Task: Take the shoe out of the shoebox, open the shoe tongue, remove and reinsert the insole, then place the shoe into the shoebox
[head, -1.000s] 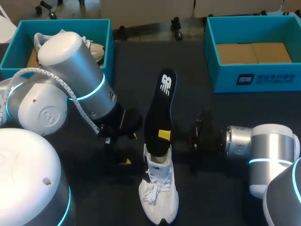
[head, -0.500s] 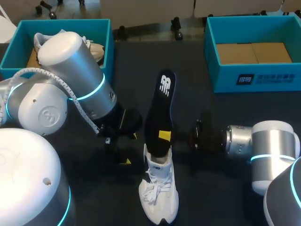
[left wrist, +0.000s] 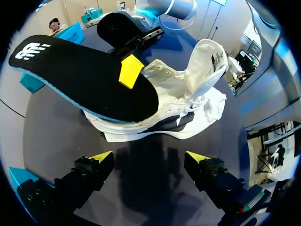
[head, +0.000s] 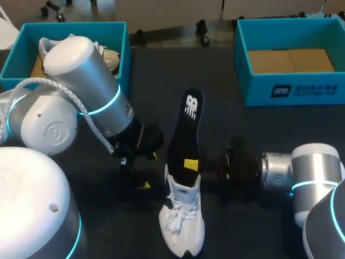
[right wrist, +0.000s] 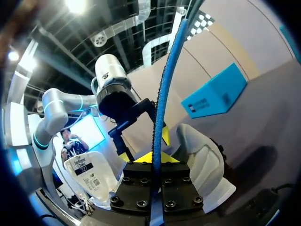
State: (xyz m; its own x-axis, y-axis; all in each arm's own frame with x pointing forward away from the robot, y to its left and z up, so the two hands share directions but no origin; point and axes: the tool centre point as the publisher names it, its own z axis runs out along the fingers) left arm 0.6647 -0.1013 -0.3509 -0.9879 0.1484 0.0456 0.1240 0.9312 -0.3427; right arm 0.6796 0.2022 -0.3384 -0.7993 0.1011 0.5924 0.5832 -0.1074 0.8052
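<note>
- White sneaker (head: 183, 218): on the dark table (head: 226, 113), near its front edge, between the two arms; toe toward the robot, tongue (left wrist: 207, 59) raised.
- Black insole (head: 186, 129): one end tucked in the sneaker's opening, the rest slanting out toward the far edge.
- Right gripper (head: 189, 164): clamped on the insole just above the shoe's collar.
- Left gripper (left wrist: 149, 157): fingers spread wide, nothing between them, just beside the sneaker's side.
- Left shoebox (head: 70, 25): teal, far left corner, second shoe (head: 110, 58) inside.
- Right shoebox (head: 291, 90): teal, far right, well apart from the sneaker; bare table lies between.
</note>
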